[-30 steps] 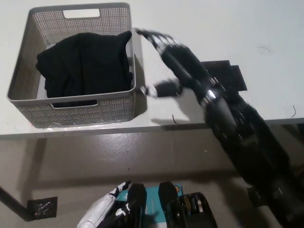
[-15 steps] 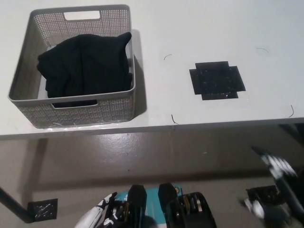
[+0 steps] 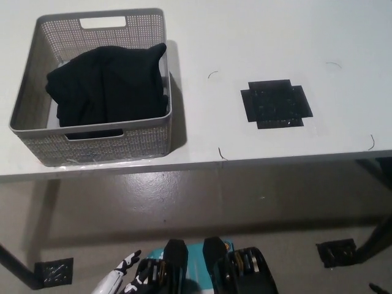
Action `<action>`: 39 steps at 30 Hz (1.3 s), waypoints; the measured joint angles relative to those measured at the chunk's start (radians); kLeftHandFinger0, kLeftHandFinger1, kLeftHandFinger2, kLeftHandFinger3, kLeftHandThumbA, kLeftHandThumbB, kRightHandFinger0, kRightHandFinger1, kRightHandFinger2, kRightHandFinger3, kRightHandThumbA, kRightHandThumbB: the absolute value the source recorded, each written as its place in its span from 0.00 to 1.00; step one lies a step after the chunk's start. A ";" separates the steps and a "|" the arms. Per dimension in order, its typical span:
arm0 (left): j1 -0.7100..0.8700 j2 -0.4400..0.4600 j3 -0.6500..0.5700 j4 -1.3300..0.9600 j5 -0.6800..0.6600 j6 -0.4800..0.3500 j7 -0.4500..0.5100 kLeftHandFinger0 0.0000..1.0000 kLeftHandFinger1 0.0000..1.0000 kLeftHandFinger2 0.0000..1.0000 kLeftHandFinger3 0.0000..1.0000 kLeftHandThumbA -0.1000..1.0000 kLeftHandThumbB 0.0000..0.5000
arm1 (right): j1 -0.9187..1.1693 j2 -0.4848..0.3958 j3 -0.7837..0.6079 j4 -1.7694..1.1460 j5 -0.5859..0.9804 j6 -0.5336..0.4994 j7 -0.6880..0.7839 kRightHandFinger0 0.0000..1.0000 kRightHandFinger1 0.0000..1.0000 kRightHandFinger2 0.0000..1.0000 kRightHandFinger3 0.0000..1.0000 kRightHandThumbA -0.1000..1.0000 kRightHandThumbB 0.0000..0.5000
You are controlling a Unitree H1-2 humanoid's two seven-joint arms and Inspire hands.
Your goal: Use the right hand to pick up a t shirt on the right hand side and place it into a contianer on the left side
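Single head cam, steep down over table (image 3: 257, 37) edge.

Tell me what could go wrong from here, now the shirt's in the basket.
The shirt is heaped high, with a corner at the right rim of the basket; it could slip over if bumped. The basket sits near the table edge, so a knock might tip it off.

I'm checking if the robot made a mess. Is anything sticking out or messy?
Nearly tidy. The black t-shirt lies bunched in the grey basket, one corner poking up at the right rim. Nothing spilled on the table.
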 measured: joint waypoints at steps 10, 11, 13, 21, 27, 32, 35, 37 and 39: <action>0.000 0.001 0.003 0.016 -0.020 -0.043 0.015 1.00 1.00 1.00 1.00 1.00 0.62 | -0.050 0.019 0.013 0.072 -0.008 -0.076 -0.076 1.00 1.00 1.00 1.00 1.00 0.60; 0.000 0.001 0.003 0.016 -0.021 -0.044 0.016 1.00 1.00 1.00 1.00 1.00 0.60 | -0.056 0.022 0.016 0.078 -0.008 -0.077 -0.079 1.00 1.00 1.00 1.00 0.98 0.59; 0.000 0.001 0.004 0.016 -0.025 -0.046 0.018 1.00 1.00 1.00 1.00 1.00 0.59 | -0.064 0.028 0.024 0.088 -0.008 -0.079 -0.085 1.00 1.00 1.00 1.00 0.98 0.59; 0.001 0.002 0.004 0.016 -0.040 -0.053 0.020 1.00 1.00 1.00 1.00 1.00 0.61 | -0.080 0.034 0.049 0.113 -0.010 -0.094 -0.105 1.00 1.00 1.00 1.00 0.97 0.59; 0.001 0.004 0.004 0.016 -0.042 -0.056 0.020 1.00 1.00 1.00 1.00 1.00 0.63 | -0.097 0.048 0.056 0.117 -0.008 -0.095 -0.105 1.00 1.00 1.00 1.00 0.97 0.58; 0.000 0.005 0.003 0.016 -0.040 -0.056 0.020 1.00 1.00 1.00 1.00 1.00 0.64 | -0.120 0.064 0.066 0.121 -0.009 -0.095 -0.106 1.00 1.00 1.00 1.00 0.95 0.55; 0.000 0.006 0.003 0.016 -0.040 -0.056 0.020 1.00 1.00 1.00 1.00 1.00 0.66 | -0.137 0.076 0.075 0.129 -0.017 -0.094 -0.109 1.00 1.00 1.00 1.00 0.93 0.54; 0.000 0.006 0.003 0.016 -0.040 -0.056 0.020 1.00 1.00 1.00 1.00 1.00 0.62 | -0.145 0.081 0.080 0.140 -0.025 -0.094 -0.110 1.00 1.00 1.00 1.00 0.93 0.52; 0.000 0.007 0.004 0.013 -0.041 -0.055 0.020 1.00 1.00 1.00 1.00 1.00 0.62 | -0.154 0.085 0.086 0.157 -0.027 -0.094 -0.111 1.00 1.00 1.00 1.00 0.92 0.49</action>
